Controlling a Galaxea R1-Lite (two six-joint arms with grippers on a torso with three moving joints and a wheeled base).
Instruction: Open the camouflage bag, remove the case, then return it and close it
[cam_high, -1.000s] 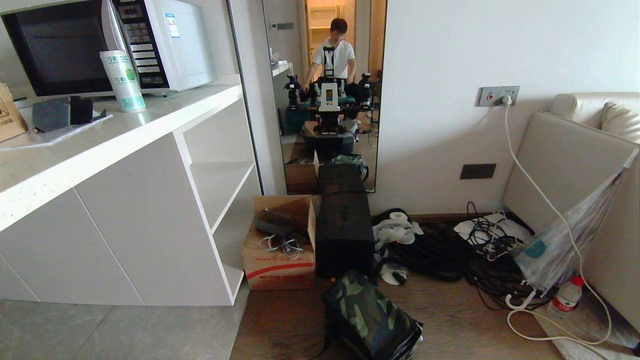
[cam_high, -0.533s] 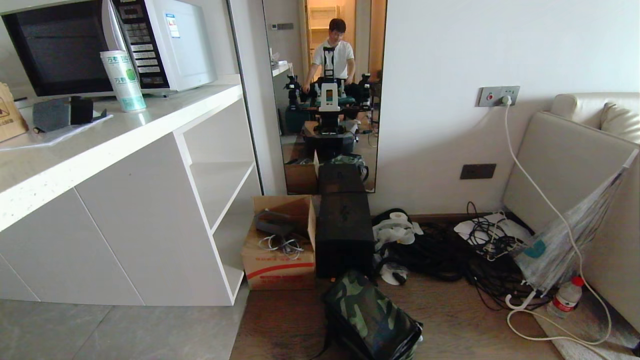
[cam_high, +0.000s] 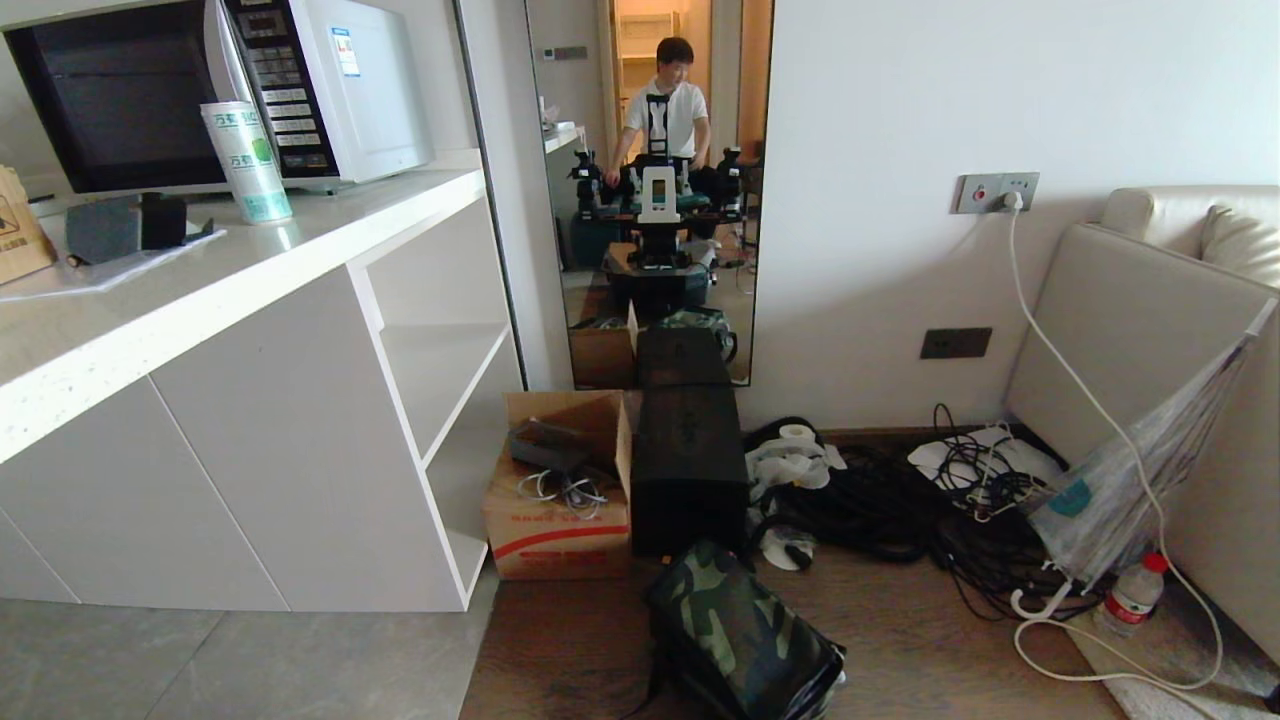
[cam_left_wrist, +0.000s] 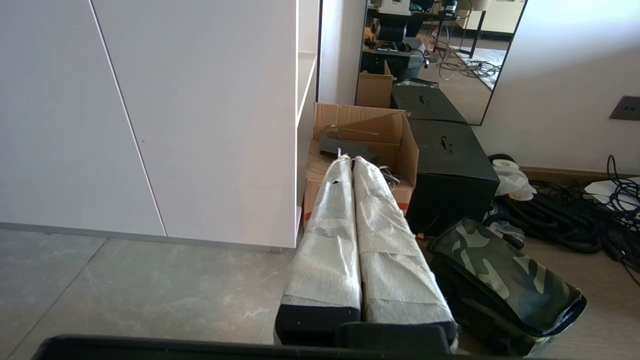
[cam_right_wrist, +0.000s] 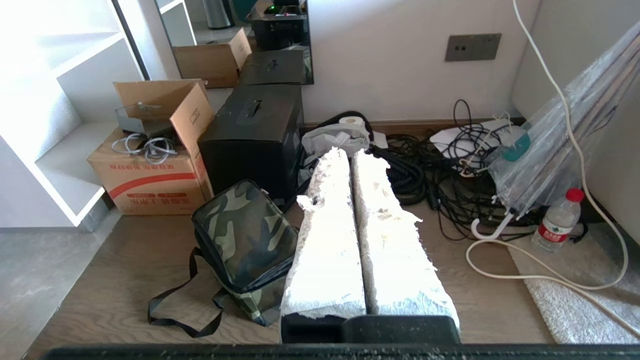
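The camouflage bag (cam_high: 740, 630) lies zipped shut on the wood floor at the bottom centre of the head view, in front of a tall black box (cam_high: 688, 470). It also shows in the left wrist view (cam_left_wrist: 505, 280) and, with its black strap trailing on the floor, in the right wrist view (cam_right_wrist: 245, 240). The case is visible. My left gripper (cam_left_wrist: 348, 159) hangs shut and empty above the floor, apart from the bag. My right gripper (cam_right_wrist: 350, 151) is shut too, holding nothing, and the bag lies off to its side. Neither arm appears in the head view.
A brown cardboard box (cam_high: 560, 490) stands beside the black box, against a white cabinet (cam_high: 300, 440) bearing a microwave (cam_high: 200, 90). Tangled black cables (cam_high: 930, 510), an umbrella (cam_high: 1130, 480), a water bottle (cam_high: 1135, 592) and a sofa (cam_high: 1170, 330) fill the right. A mirror (cam_high: 650, 190) reflects a person behind me.
The person in the mirror shifts slightly. Nothing else has moved.
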